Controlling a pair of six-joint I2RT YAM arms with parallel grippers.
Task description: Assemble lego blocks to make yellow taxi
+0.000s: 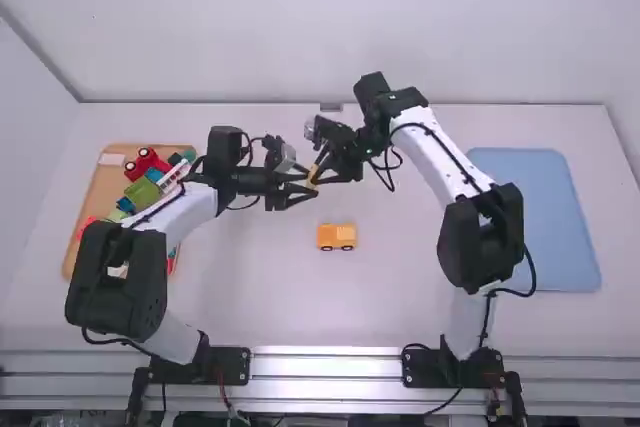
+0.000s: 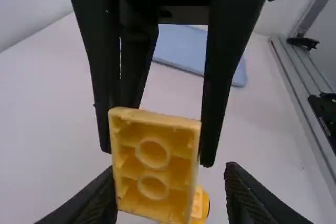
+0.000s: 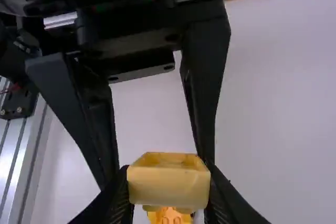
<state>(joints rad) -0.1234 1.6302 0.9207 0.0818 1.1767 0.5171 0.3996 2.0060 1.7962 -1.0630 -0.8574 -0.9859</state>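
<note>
Taking the yellow car (image 1: 336,236) on the table as our landmark, we start at the far left. There we see a wooden tray (image 1: 98,195), well to the left of the yellow car. In it lie a red toy vehicle (image 1: 147,162), a green block (image 1: 142,192) and a white piece (image 1: 173,175), among other coloured parts. Our left arm passes over part of this tray.

Over the tray's near edge, our left arm's elbow is bent, and its gripper reaches to a spot beyond the car and a little to its left. This left gripper (image 1: 300,188) is spread, its fingers on either side of a small yellow block (image 1: 313,176) without clenching it; we see one finger well clear of the block.

The yellow block is up off the table, beyond the yellow car and slightly to its left. In our left wrist view it turns its hollow side toward the camera, with two round tubes inside. The yellow car itself stands on its dark wheels, and our right wrist view shows studs on its top.

Our right gripper (image 1: 321,173) meets the left one beyond the yellow car, and it is grasping the yellow block between its two fingers. Our right arm stretches back from there, passing to the right of the yellow car. Farthest right, well apart from the car, lies a blue tray (image 1: 540,217).
</note>
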